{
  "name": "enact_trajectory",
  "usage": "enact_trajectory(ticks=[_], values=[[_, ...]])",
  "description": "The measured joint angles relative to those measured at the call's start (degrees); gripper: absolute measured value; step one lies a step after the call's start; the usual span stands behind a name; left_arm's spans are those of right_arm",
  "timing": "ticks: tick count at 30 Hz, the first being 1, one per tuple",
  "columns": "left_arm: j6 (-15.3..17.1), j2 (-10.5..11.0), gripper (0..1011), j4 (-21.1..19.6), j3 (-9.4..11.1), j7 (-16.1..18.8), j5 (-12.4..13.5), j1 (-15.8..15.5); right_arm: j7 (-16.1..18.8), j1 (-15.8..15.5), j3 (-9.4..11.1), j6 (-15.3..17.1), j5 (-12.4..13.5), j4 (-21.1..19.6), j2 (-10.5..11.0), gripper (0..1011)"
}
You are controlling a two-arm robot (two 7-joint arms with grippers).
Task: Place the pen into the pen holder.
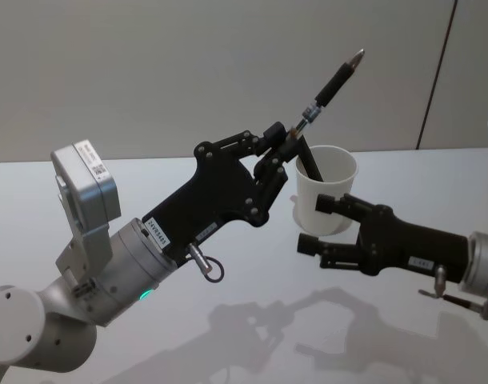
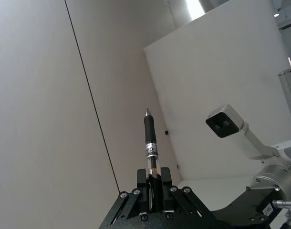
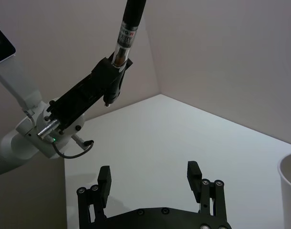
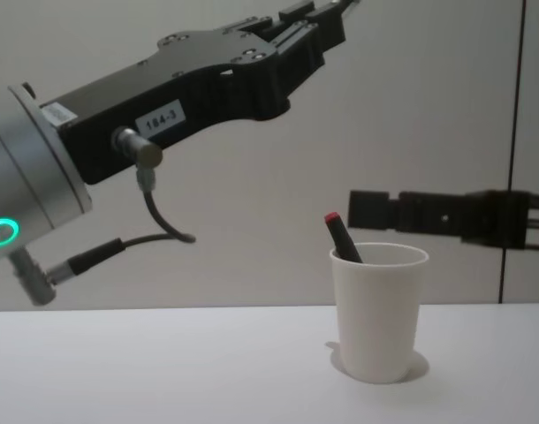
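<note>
**Left gripper, bearing label "184-3", clenched a pen above the cup.**
Right gripper stood released beside the cup, which held another pen.

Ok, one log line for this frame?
left gripper: shut on pen, raised | pen holder: upright on table, second pen inside | right gripper: open, near pen holder | held pen not yet in

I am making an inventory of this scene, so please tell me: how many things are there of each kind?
Pens: 2 (black pen held in the left gripper; red-capped pen standing in the cup)
White paper cup: 1
Total: 3
</note>
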Motion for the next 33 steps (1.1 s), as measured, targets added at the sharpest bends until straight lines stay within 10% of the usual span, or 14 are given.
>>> enact_trajectory(ticks=[12,33], values=[[0.1,-0.1,169,0.0,0.0,-0.1,0.0,-0.1,-4.4,-0.7,2.5,-0.9,6.2,-0.8,2.5,1002],[0.1,-0.1,169,0.0,0.0,-0.2,0.0,-0.1,-4.6,-3.0,6.3,-1.2,25.6,-2.9,5.9,1002]])
